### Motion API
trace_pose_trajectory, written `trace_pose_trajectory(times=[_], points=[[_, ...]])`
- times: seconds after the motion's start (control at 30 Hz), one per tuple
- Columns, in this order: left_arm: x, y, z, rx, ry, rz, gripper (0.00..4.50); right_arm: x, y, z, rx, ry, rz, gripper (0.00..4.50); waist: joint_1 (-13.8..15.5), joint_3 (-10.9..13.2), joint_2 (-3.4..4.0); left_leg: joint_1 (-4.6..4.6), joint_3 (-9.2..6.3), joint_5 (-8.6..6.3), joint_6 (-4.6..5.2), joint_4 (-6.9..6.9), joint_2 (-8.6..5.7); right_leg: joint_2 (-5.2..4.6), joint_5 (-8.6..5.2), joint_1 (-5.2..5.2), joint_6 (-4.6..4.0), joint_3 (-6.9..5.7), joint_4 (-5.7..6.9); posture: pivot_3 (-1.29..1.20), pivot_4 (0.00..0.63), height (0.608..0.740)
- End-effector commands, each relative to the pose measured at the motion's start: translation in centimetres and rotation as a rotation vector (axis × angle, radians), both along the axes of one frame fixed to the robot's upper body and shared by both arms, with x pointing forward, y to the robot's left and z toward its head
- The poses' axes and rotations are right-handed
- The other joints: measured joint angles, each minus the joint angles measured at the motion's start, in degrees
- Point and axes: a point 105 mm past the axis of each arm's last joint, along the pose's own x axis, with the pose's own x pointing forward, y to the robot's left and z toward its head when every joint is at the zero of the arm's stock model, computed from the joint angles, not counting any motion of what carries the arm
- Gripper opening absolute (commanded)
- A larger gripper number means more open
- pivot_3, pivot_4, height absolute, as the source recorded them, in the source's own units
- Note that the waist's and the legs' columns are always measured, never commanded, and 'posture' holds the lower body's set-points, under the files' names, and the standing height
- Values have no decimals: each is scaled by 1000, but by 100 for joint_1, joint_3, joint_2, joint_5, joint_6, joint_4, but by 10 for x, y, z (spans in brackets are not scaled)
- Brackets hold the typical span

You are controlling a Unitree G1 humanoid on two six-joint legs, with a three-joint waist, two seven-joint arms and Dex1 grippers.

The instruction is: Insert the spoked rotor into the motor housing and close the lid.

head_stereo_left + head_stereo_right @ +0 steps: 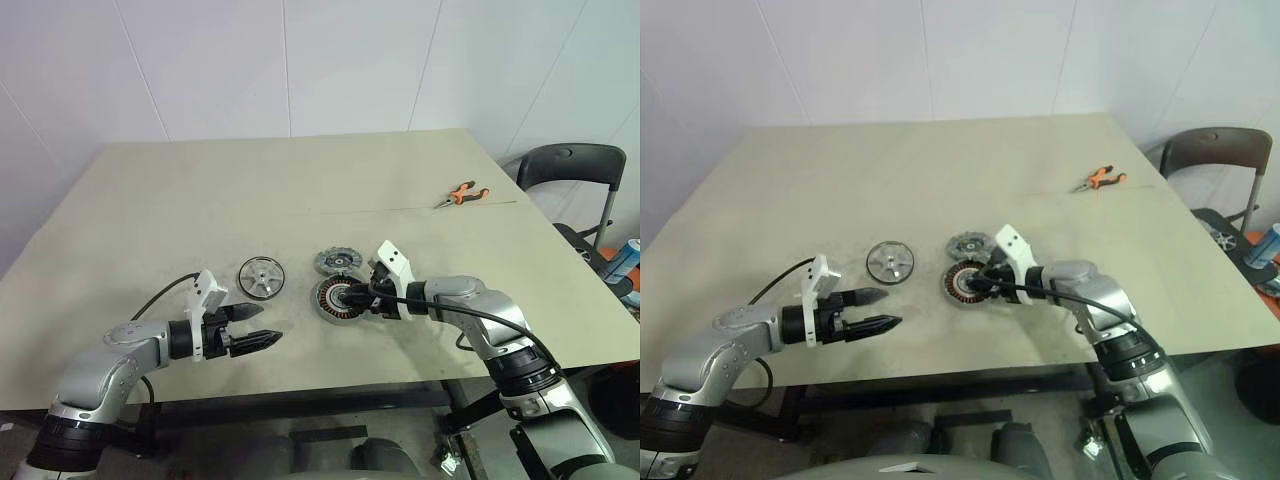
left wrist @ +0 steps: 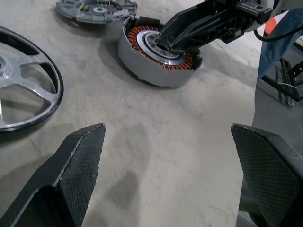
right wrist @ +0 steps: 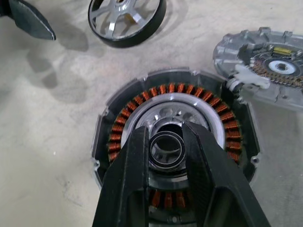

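Two claws: I see both low over the desk (image 1: pixel 150 190).
Left claw (image 1: pixel 252 325): released, lower left.
Spoked rotor: flat, left of centre.
Lid: centre, just above the housing.
Motor housing (image 1: pixel 326 302): centre.
Right claw (image 3: pixel 165 151): clenched on its pale hub.

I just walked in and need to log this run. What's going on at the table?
A two-armed robot is assembling a motor. Its right claw is closed on the centre hub of the motor housing, which sits on the table. The left claw hangs open above bare tabletop, holding nothing. The lid lies just behind the housing and the spoked rotor lies to its left, so neither part is fitted yet.
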Motion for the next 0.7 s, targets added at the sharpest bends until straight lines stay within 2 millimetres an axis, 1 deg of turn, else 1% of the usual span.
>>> trace_pose_trajectory(times=[0.03,0.2,0.43,0.7], points=[[2,3,5,-3,-43,14,4500,3,3,2,-4,-32,10,702,5,-1,-1,0,0,0,0,0,0,0,0,0,0,0,0,0,0,740],[2,4,2,-2,-39,30,4500,8,4,4,-5,-48,4,702,8,-1,-1,2,0,0,0,5,0,0,1,3,-1,0,1,0,0,740],[5,2,1,-2,-41,51,4500,10,1,0,-31,-60,-1,702,11,-2,-2,3,0,0,0,5,0,0,2,4,-1,0,2,0,0,740],[8,6,-5,1,-38,60,4500,11,1,-3,-40,-75,-13,702,9,-4,-3,5,0,0,-1,8,0,0,2,5,-1,0,5,0,0,740]])
